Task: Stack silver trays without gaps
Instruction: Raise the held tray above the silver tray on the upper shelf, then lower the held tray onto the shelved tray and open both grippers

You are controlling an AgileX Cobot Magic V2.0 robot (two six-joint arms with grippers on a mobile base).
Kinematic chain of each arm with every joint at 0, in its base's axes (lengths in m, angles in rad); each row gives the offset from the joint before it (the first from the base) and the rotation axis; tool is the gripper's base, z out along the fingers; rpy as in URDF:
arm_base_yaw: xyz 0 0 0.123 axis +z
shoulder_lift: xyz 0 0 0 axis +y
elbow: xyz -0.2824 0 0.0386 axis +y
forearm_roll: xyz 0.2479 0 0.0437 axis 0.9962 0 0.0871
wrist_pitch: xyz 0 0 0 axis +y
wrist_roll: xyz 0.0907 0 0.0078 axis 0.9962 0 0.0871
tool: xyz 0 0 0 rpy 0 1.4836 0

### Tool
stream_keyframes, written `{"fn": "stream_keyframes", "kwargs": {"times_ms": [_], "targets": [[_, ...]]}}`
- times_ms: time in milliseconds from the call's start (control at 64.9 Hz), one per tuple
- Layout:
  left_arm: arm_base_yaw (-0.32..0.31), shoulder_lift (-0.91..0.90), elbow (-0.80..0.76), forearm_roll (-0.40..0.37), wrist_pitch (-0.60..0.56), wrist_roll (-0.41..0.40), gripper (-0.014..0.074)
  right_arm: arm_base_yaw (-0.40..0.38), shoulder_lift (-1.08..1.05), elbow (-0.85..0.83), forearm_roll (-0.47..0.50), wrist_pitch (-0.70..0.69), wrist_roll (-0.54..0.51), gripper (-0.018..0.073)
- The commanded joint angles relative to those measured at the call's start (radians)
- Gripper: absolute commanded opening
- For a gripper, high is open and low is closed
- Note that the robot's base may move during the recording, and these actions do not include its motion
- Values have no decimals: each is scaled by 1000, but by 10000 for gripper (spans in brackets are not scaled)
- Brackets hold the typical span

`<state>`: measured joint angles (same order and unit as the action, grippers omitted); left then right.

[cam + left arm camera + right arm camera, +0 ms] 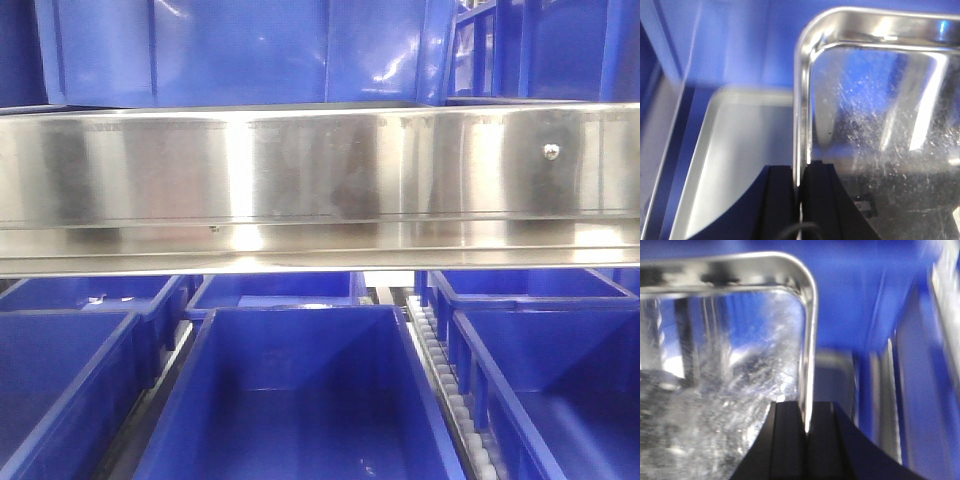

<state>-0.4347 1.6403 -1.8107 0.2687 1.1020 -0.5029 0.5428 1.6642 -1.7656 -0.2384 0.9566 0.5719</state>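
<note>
A silver tray [880, 100] hangs in the air, scratched and shiny, held by both arms. In the left wrist view my left gripper [801, 170] is shut on its left rim, one black finger [780, 200] outside and one inside. In the right wrist view my right gripper [806, 407] is shut on the right rim of the same tray [725, 365]. Below it lies a second silver tray [740, 165], whose blurred edge [835, 375] also shows past the right rim. Neither the trays nor the grippers appear in the front view.
Blue bin walls [730, 45] [855, 300] stand close around both trays. In the front view a long brushed-steel shelf rail [320, 180] crosses the middle, with blue bins [300, 400] below and above it and a roller track [445, 390] between two of the bins.
</note>
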Motion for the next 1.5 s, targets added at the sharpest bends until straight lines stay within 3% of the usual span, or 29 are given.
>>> {"fn": "stream_keyframes", "kwargs": {"times_ms": [0,123,278,755,802,910,956,1018,1064,1156,1280,1480], "targets": [[7,49,0,-104,-54,33,-10,10,47,-11,70,-72,-14,-74],[23,101,20,-155,-58,58,-10,-12,106,-11,111,-69,-14,-74],[22,112,75,-154,-89,58,-10,-30,149,-11,155,-56,-25,-74],[22,112,183,-124,-126,58,-9,-30,224,-11,173,3,-47,-74],[22,112,183,-123,-126,58,2,-30,230,-11,185,10,-60,-35],[22,112,183,-122,-130,56,93,-30,235,-11,201,22,-73,159],[22,112,183,-122,-130,56,174,-30,235,-11,201,22,-73,257],[22,112,183,-122,-130,56,277,-30,235,-11,201,22,-73,317],[22,112,183,-114,-128,56,358,-30,235,-11,201,24,-73,320],[22,112,183,-52,-117,18,435,-31,233,-11,181,26,-73,308],[22,111,173,15,-87,-43,433,-31,220,-11,161,23,-73,288],[22,107,141,-19,-62,-43,419,-34,201,-28,152,40,-73,286]]}}
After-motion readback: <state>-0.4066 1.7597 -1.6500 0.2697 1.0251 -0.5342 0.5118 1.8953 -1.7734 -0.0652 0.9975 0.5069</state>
